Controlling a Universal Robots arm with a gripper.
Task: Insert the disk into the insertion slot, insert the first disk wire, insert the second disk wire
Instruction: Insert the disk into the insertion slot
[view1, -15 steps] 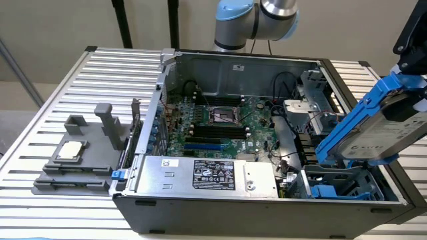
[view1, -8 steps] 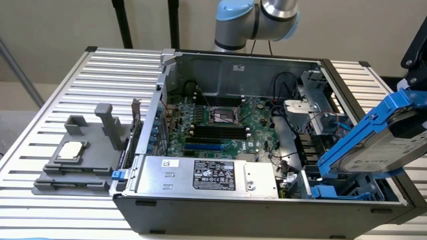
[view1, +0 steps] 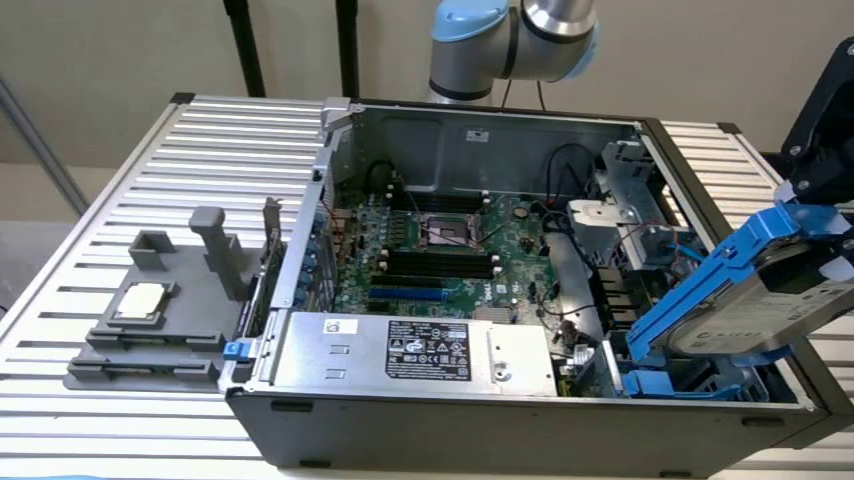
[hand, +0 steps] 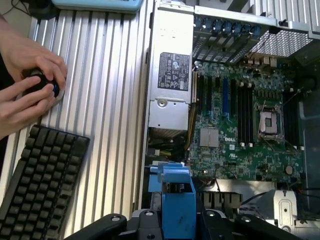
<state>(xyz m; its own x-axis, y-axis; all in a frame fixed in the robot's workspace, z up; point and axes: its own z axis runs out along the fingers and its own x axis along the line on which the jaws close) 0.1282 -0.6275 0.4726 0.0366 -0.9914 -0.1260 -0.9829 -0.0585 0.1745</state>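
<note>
The disk (view1: 761, 305), a silver-grey drive in a bright blue carrier, hangs tilted above the right side of the open computer case. My gripper (view1: 817, 235) is shut on its upper end, at the exterior view's right. The disk's lower end points down toward the insertion slot (view1: 667, 382), a dark bay with blue rails in the case's near right corner. In the wrist view the blue carrier (hand: 177, 197) sits between my gripper's (hand: 177, 222) black fingers (hand: 112, 221), above the case.
Inside the case lie the green motherboard (view1: 441, 250), the silver power-supply box (view1: 414, 350) and black cables (view1: 581, 300). A grey fixture with a small chip (view1: 140, 305) stands on the slatted table. A person's hands (hand: 30, 85) and a black keyboard (hand: 40, 180) are beside the case.
</note>
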